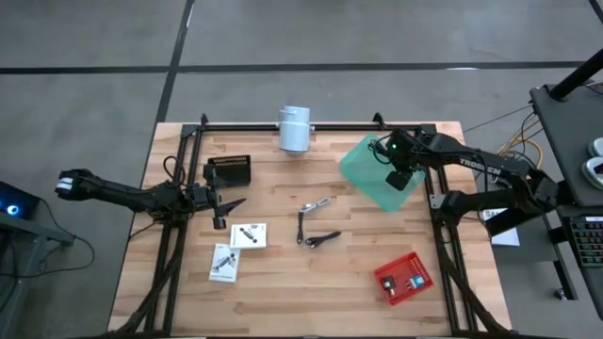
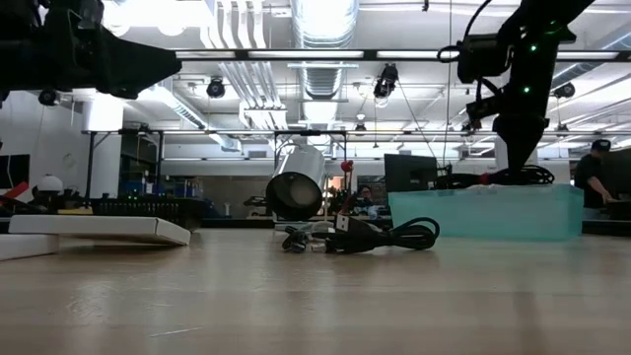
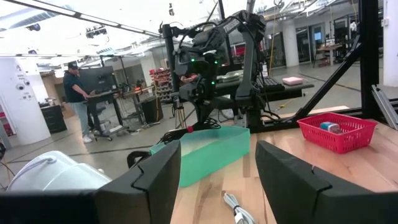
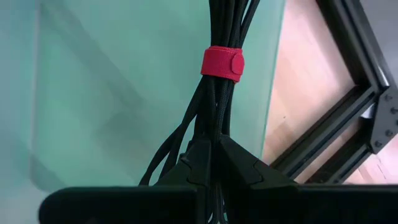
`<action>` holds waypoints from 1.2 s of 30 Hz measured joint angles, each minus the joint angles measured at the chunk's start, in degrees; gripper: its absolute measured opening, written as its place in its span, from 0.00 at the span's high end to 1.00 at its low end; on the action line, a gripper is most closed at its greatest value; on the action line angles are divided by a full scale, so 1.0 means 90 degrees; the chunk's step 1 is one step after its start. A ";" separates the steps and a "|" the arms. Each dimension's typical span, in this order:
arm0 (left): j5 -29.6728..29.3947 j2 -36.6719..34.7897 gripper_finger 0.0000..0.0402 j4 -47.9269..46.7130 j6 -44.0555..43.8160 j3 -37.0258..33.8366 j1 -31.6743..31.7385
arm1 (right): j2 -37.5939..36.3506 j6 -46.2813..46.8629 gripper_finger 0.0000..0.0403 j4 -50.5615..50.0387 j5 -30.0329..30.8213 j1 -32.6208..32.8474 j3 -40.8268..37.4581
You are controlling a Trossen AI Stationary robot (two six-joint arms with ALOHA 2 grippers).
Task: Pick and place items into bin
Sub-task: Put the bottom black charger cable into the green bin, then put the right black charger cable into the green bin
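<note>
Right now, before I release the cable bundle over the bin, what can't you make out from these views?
- Floor of the translucent teal plastic bin: the right tool, shut on the black cable bundle with red strap, blocks the high and right wrist views.
- Lower end of the bundle: cut off in the right wrist view.
- Prints on the two white flat packets: too small in the high view.
- Contents of the red mesh basket: too small.

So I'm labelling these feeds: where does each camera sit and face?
High: overhead, straight down on the table and both arms.
Low: tabletop height, facing the green bin; arms above.
Left wrist: between its open hand, toward the bin.
Right wrist: past its shut hand, down into the bin, gripping a cord bundle.
All show the bin.
</note>
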 joint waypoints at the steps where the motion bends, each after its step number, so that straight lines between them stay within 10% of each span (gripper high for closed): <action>1: 0.0002 0.0000 0.52 0.0000 0.0000 0.0000 0.0000 | 0.0024 -0.0039 0.97 -0.0004 -0.0019 -0.0047 0.0000; 26: 0.0000 0.0000 0.52 0.0002 0.0007 0.0000 0.0000 | 0.0048 0.0323 0.71 0.0272 -0.0007 -0.0157 0.0001; 36: -0.0001 0.0000 0.52 0.0002 0.0007 0.0000 0.0001 | 0.0048 0.0761 0.58 0.0661 -0.1948 0.0352 0.0430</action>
